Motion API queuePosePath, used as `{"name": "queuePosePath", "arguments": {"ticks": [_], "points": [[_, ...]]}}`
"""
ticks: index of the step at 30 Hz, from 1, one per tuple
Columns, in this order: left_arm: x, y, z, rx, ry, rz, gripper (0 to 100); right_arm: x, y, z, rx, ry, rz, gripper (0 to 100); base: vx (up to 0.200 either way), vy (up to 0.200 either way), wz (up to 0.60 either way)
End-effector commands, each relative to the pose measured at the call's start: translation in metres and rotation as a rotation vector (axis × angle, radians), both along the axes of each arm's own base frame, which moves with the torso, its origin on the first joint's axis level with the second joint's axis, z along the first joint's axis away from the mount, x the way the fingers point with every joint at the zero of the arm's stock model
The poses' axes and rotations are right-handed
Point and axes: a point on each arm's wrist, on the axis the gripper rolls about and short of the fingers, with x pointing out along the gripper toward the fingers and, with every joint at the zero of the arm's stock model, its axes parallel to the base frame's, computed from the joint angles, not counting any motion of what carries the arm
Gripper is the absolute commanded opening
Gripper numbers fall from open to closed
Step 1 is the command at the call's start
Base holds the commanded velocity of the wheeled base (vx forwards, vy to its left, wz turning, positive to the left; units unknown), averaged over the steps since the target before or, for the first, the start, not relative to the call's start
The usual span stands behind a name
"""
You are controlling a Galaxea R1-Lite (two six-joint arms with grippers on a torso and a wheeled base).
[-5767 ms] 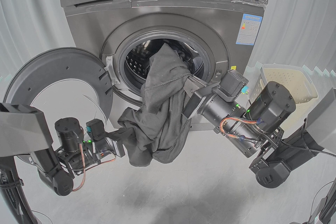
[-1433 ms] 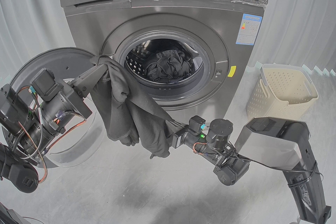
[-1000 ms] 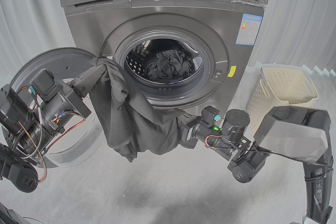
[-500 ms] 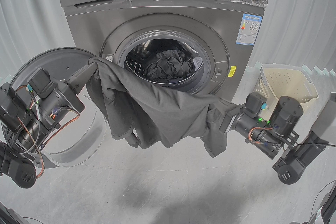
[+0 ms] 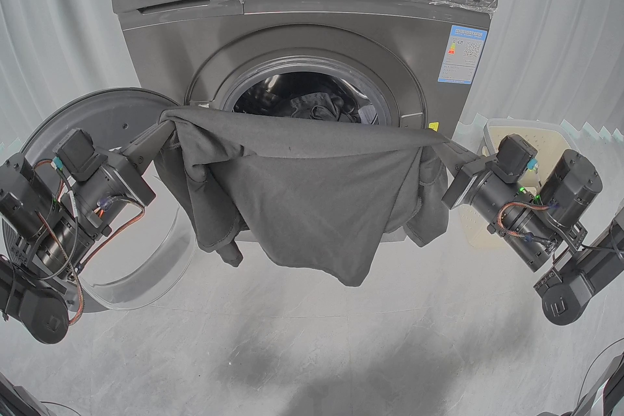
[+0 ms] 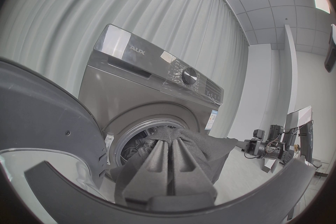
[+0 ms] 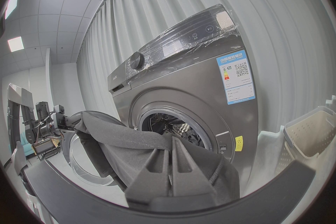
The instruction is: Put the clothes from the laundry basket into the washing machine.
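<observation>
A dark grey garment (image 5: 305, 190) hangs stretched between my two grippers, in front of the washing machine (image 5: 299, 27) and across the lower half of its drum opening. My left gripper (image 5: 168, 129) is shut on the garment's left corner, beside the open round door (image 5: 97, 125). My right gripper (image 5: 447, 145) is shut on the right corner, just left of the cream laundry basket (image 5: 552, 141). Other dark clothes (image 5: 315, 105) lie inside the drum. In the wrist views, cloth (image 6: 196, 144) bunches at my left gripper (image 6: 171, 141), and cloth (image 7: 119, 147) drapes from my right gripper (image 7: 170, 139).
The open door swings out to the left of the machine, close behind my left arm. The basket stands on the floor at the machine's right, partly behind my right arm. Bare grey floor (image 5: 312, 346) lies in front. Pale curtains hang behind.
My right gripper has swung right with its corner of the garment, pulling the cloth taut and level across the drum opening. The left gripper has risen, then held about the same place.
</observation>
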Motion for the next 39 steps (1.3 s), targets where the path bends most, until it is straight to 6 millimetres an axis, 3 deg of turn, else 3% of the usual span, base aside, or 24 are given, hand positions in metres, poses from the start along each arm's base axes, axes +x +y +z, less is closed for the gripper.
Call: {"name": "queuePosePath", "arguments": {"ticks": [1, 35, 39], "points": [[0.002, 0.001, -0.002, 0.001, 0.006, 0.005, 0, 0.000, 0.000, 0.005, 0.010, -0.017, 0.000, 0, 0.000, 0.000, 0.00], [0.006, 0.006, -0.004, 0.006, 0.013, 0.027, 0, 0.000, -0.006, 0.015, 0.028, -0.051, -0.022, 0, 0.000, 0.000, 0.00], [0.003, -0.002, -0.008, 0.018, 0.024, -0.002, 0, -0.002, -0.002, 0.013, 0.024, -0.041, -0.008, 0, 0.000, 0.000, 0.00]]}}
